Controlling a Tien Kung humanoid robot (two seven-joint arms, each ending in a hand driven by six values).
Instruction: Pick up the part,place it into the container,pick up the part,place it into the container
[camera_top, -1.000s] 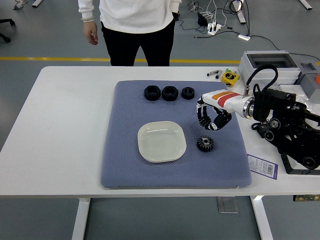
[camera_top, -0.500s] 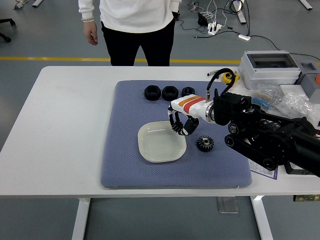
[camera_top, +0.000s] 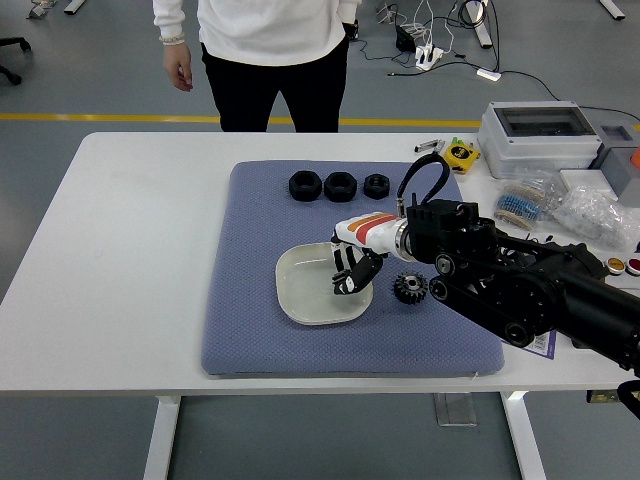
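Right hand over plate, fingers curled down; can't tell if pinching part. Gear beside plate on mat.

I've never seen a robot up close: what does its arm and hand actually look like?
The right arm is bulky and black, built of jointed blocks with round silver fittings. A black cable loops above the wrist. The forearm shell is white with orange and red stripes, and the hand has black, segmented fingers.

Bright even overhead light, soft shadows, sharp focus, no glare.
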